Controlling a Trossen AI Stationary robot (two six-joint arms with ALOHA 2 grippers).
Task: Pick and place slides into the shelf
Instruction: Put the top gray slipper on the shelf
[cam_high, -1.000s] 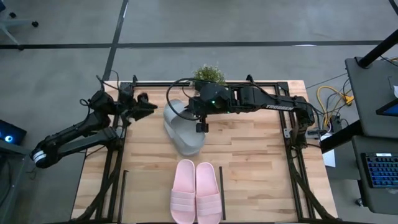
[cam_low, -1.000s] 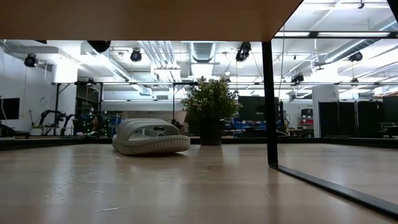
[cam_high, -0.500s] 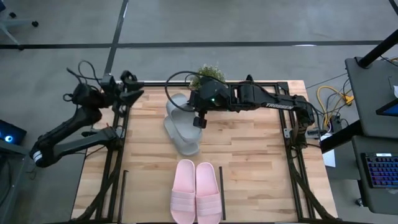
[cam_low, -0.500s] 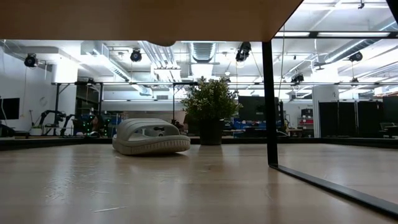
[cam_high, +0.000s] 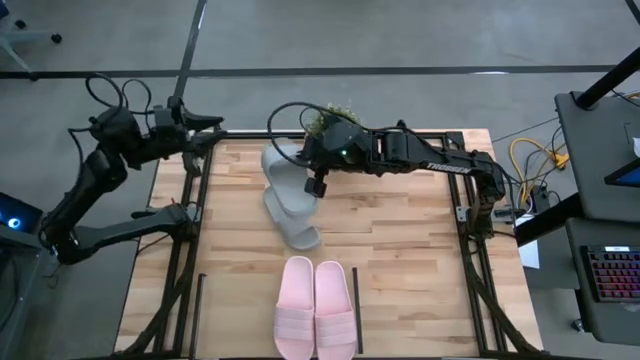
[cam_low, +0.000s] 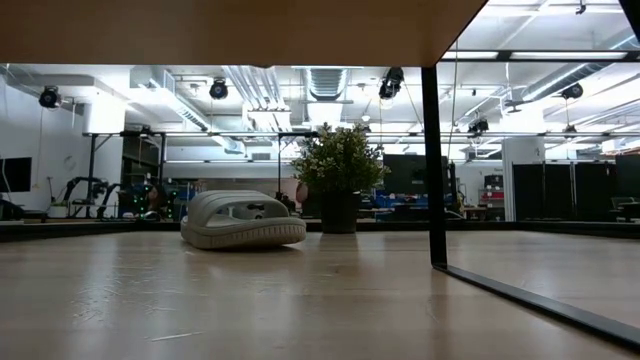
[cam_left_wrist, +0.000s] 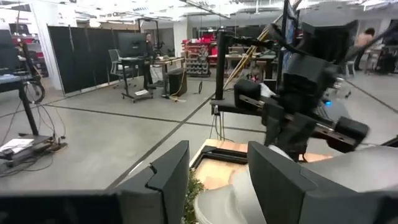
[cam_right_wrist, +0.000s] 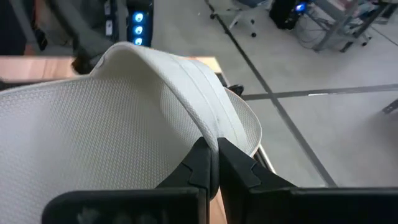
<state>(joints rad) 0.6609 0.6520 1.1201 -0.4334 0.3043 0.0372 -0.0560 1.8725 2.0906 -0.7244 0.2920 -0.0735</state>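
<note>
Two pale pink slides (cam_high: 315, 310) lie side by side at the table's near edge, soles down, between thin black bars of the shelf (cam_low: 432, 160). One grey-green slide (cam_high: 297, 218) rests sole down on the table, also in the low view (cam_low: 243, 220). The second grey-green slide (cam_high: 280, 165) hangs above the table's far middle, with my right gripper (cam_right_wrist: 212, 155) shut on it. My left gripper (cam_high: 205, 123) stands open, raised over the table's far left corner, holding nothing. My right gripper pinches the edge of the slide's wide strap (cam_right_wrist: 208, 127) between its two fingers. The fingers come from the table's right side, slanting down. The slide is lifted clear of the table and tilted, its textured footbed (cam_right_wrist: 74, 137) facing the wrist camera.
A potted plant (cam_high: 335, 117) stands at the far edge, right behind my right arm. Black arm frames run along the table's left side (cam_high: 185, 250) and right side (cam_high: 470, 250). Bare wood lies to the right of the slides (cam_high: 400, 250).
My left gripper has risen and drawn back from the table toward its far left corner, rolling as it went, and stays open. My right gripper has shifted slightly toward the far edge and rolled, turning the held slide farther away from the one on the table.
</note>
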